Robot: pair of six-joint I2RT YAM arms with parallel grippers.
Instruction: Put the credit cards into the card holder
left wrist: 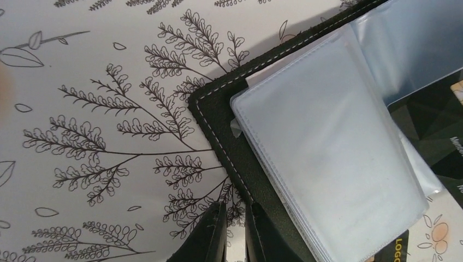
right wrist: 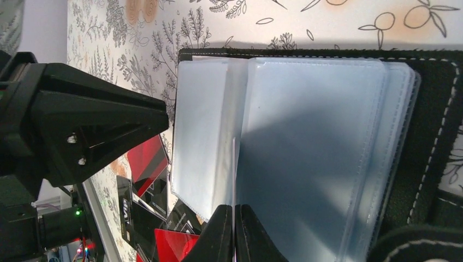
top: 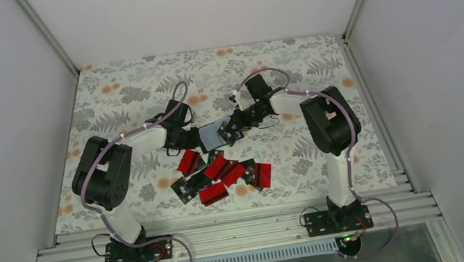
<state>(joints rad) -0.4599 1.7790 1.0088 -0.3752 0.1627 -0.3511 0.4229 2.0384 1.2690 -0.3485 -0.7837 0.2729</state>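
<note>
Black stitched cover (left wrist: 218,123) and clear, bluish plastic sleeves (right wrist: 311,142): I see one card holder (top: 211,135), lying open and flat, with its long axis running left to right. At its left end my left gripper (left wrist: 235,218) stands narrow, with only cloth (left wrist: 82,82) between the fingers. At its right end my right gripper (right wrist: 233,215) pinches one black credit card. Just on its near side the credit cards (top: 215,167) lie heaped, and I count about five red and four black.

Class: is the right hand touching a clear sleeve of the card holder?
Not touching. Right wrist view: the right hand pinches a credit card by its edge, between its fingers.
</note>
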